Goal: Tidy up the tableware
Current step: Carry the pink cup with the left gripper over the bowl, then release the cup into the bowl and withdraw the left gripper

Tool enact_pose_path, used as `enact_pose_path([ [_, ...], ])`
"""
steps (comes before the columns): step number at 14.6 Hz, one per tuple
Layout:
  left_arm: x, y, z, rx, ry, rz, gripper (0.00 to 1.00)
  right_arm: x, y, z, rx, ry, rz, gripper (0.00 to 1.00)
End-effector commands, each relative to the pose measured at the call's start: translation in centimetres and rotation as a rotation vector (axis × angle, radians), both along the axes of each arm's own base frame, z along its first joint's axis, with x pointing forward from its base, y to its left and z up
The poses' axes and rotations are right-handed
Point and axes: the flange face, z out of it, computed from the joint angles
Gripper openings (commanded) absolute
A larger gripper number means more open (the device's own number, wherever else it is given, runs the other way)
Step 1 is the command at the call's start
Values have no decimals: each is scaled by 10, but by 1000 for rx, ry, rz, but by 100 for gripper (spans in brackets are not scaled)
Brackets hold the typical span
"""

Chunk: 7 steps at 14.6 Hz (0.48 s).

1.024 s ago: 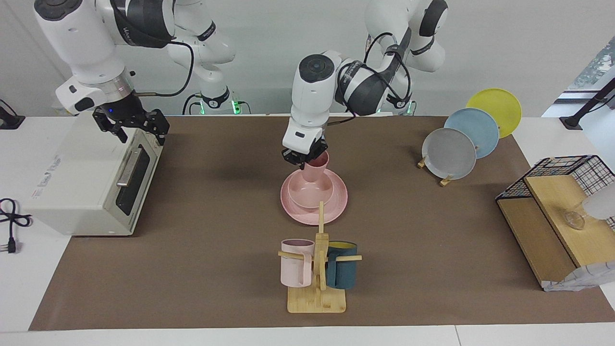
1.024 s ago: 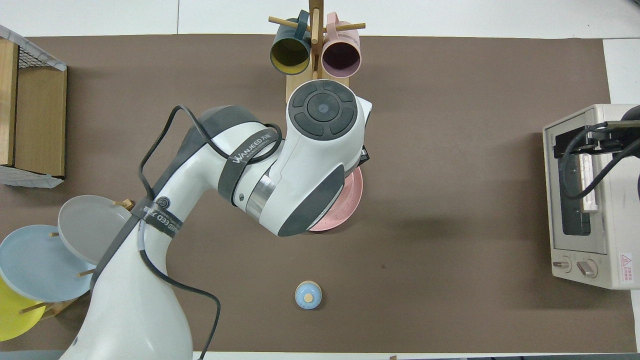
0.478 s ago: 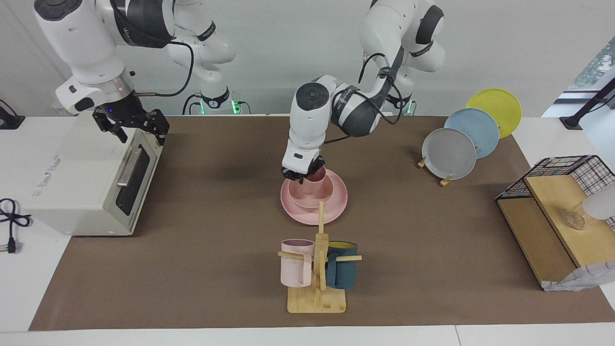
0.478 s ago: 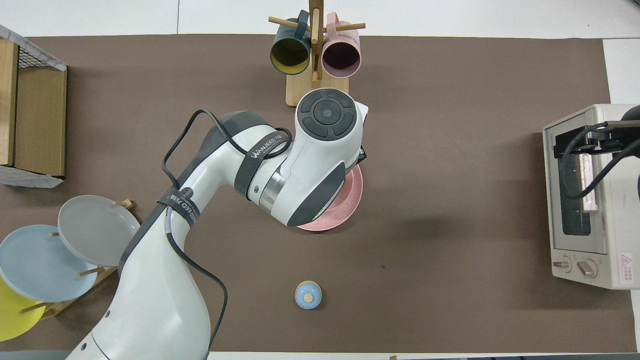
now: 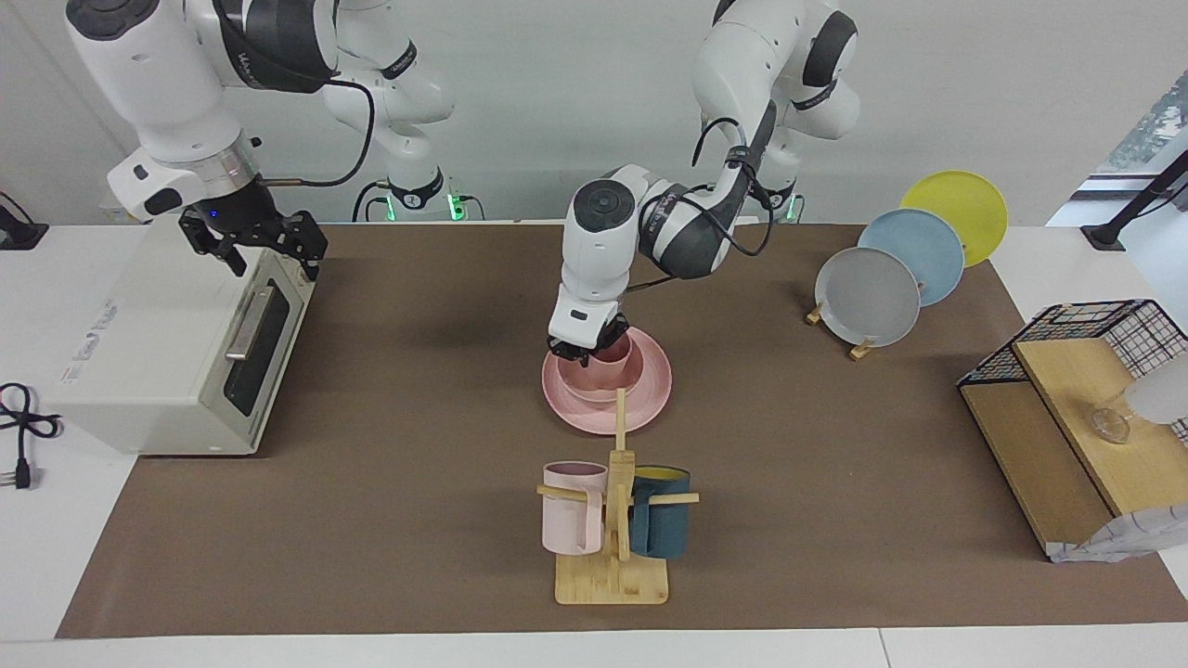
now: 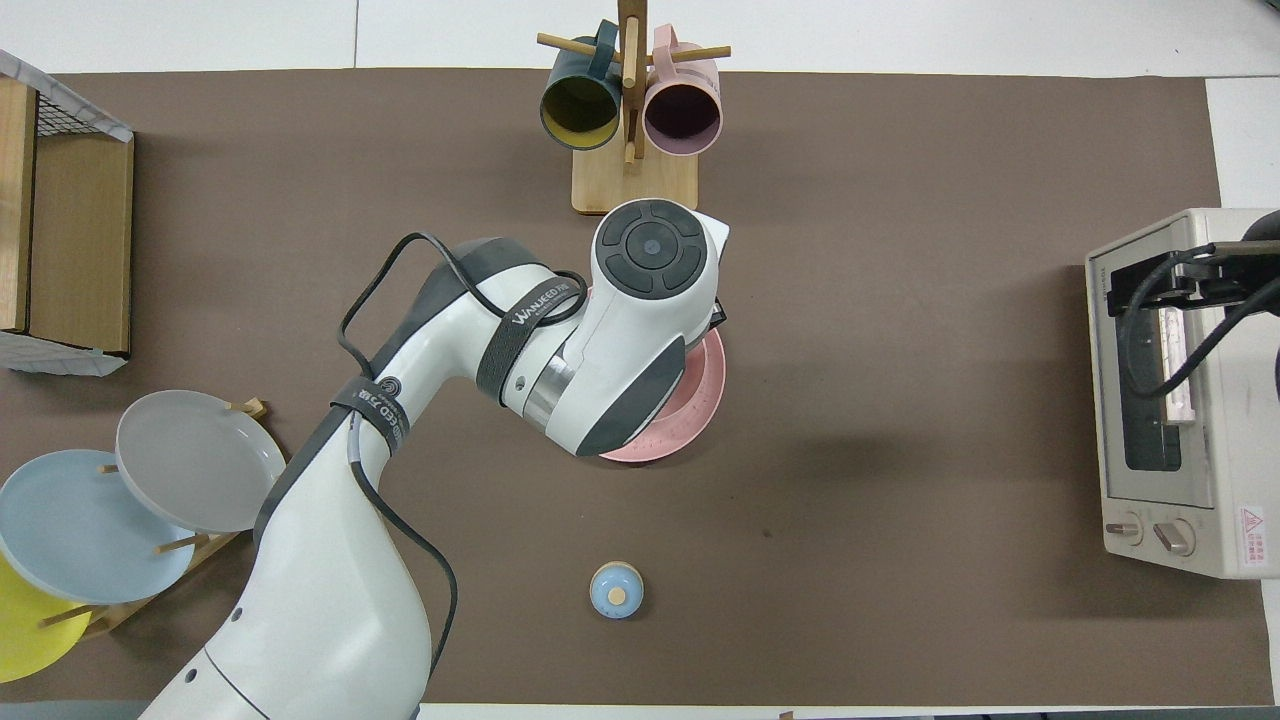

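The left end effector is down at the middle of the counter, its fingertips pinched tight on the rim of the salmon-pink cup. The cup stands upright inside the pink bowl, sunk low so that only its upper part shows above the bowl's rim. The bowl sits on the wide pink plate, which lies flat on the brown mat. In the overhead view the left arm's wrist covers the cup and most of the bowl, and only an edge of the bowl and of the plate shows.

The right end effector waits over the white toaster oven at the right arm's end of the counter, its fingers spread wide with nothing between them.

Farther from the robots than the plate stands a wooden mug tree carrying a pale-pink mug and a dark-teal mug. Grey, blue and yellow plates stand upright in a rack toward the left arm's end, near a wire-and-wood shelf. A small blue knob-topped item lies nearer to the robots than the plate.
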Motion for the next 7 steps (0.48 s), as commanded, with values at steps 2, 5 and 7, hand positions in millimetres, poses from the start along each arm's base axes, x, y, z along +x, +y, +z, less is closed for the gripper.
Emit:
enact_pose_path([
  [2, -2, 3, -3, 34, -38, -8, 100, -5, -2, 2, 23, 1, 16, 100],
  [5, 2, 9, 5, 35, -43, 0, 100, -5, -2, 2, 25, 1, 16, 100],
  [7, 14, 38, 42, 39, -51, 28, 100, -5, -2, 2, 25, 1, 16, 100],
])
